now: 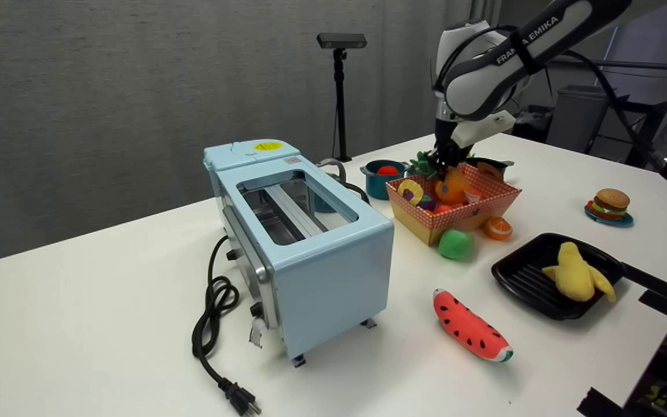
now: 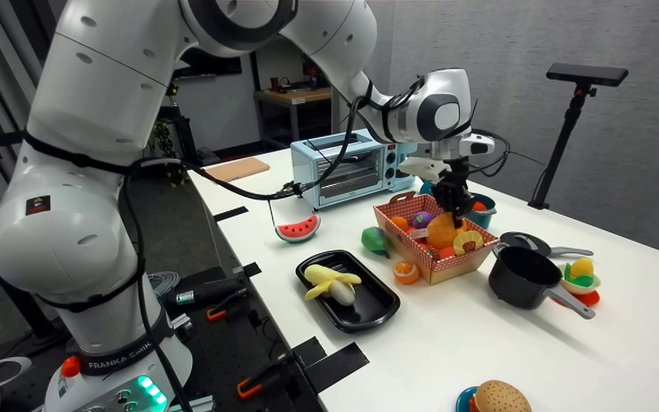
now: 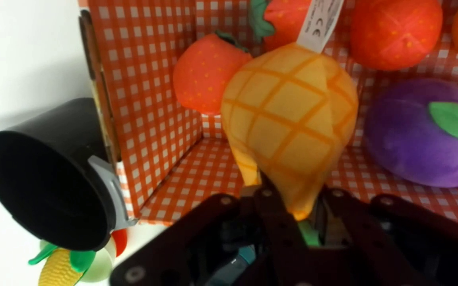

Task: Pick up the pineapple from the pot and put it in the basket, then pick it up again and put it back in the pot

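Note:
The yellow-orange pineapple [image 3: 288, 107] is in the red-checked basket [image 3: 145, 99], among several other toy fruits. It also shows in both exterior views [image 1: 455, 185] [image 2: 441, 230]. My gripper [image 3: 296, 190] points down into the basket [image 2: 449, 273] and is shut on the narrow crown end of the pineapple. Its green crown is mostly hidden by the fingers in the wrist view. I cannot tell whether the pineapple touches the basket floor. A black pot [image 2: 524, 280] stands beside the basket, and a teal pot [image 1: 384, 186] with a red thing in it stands behind. I cannot tell which pot is meant.
A blue toaster [image 1: 333, 289] stands near the basket. A green toy [image 1: 455, 244] and an orange slice [image 1: 497, 228] lie against the basket's side. A black tray [image 2: 375, 312] holds a banana. A watermelon slice [image 1: 472, 327] and a burger [image 1: 610, 202] lie on the table.

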`<state>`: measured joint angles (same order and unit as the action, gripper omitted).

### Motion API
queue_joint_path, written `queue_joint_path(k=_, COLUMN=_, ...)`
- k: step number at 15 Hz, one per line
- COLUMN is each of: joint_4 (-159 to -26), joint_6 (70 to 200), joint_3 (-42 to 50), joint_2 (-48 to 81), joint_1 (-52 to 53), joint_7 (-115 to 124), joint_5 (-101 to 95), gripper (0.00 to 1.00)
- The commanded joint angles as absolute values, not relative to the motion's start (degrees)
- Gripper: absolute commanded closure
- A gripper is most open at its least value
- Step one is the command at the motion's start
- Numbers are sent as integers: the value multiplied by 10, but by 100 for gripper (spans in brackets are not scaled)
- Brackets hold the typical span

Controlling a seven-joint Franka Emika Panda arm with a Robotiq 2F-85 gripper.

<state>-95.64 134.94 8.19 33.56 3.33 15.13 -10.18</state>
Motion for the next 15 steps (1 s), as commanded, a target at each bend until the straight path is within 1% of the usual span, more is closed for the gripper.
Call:
queue_joint_path(k=1, joint_4=-961, joint_6=1347, joint_3=84, joint_2=311, joint_1=30, joint_7=152, joint_5=-106, gripper=98)
queue_joint_path(k=2, joint_4=-964, joint_6=1347, joint_3=84, joint_2=303, joint_1=30, joint_7=152, joint_5=-104, gripper=99)
queue_joint_path(k=3, joint_4=-966, joint_6=1346, joint_3=83, joint_2=296, joint_1=29, joint_7=151, joint_5=-104, gripper=96)
queue_joint_path(k=15, joint_4=-976, joint_6=1334, joint_3=80, joint_2=219, joint_1=-5, joint_7=143, joint_5=-79, gripper=96)
